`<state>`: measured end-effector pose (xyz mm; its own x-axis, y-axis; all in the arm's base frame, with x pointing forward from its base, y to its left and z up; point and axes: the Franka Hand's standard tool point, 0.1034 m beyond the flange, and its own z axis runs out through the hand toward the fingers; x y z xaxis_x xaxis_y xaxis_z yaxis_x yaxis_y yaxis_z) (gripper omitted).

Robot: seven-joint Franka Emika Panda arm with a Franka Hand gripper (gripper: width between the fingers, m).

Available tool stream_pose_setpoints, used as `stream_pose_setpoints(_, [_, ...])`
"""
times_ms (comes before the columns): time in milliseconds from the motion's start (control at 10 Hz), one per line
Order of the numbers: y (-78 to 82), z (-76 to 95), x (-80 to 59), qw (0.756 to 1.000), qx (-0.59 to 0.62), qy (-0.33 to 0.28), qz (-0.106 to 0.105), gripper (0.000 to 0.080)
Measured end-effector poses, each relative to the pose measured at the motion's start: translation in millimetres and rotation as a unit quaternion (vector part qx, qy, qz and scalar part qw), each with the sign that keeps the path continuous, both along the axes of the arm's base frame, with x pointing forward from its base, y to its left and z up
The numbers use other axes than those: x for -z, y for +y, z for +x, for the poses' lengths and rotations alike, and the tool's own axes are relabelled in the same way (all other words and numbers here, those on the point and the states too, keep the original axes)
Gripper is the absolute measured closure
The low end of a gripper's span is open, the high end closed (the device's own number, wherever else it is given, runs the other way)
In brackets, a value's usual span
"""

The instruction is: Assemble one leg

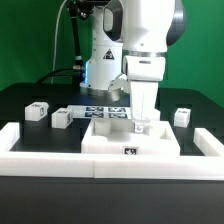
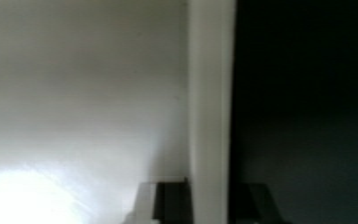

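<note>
White rail (image 1: 110,160) just in front of panel (image 1: 100,138), gripper (image 2: 211,200) clamped on panel's raised edge, tip contact unclear, spare leg (image 1: 182,116) beside panel

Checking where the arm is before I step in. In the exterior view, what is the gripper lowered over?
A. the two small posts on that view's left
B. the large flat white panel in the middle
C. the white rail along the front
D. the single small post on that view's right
B: the gripper hangs low over the large flat white panel in the middle of the table.
</note>
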<state>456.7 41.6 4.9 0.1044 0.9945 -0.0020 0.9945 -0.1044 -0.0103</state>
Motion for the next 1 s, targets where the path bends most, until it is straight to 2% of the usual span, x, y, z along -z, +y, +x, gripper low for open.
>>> stream_pose_setpoints(300, [3.8,1.1,-0.2,1.000,-0.025,0.003,-0.003,0.0741])
stream_pose_setpoints(700, [32.6,17.2,-0.4,0.999,-0.054,-0.004,0.000,0.0741])
stream_pose_setpoints(1000, [43.5,25.4,-0.8,0.998,-0.055,-0.007,0.002,0.0741])
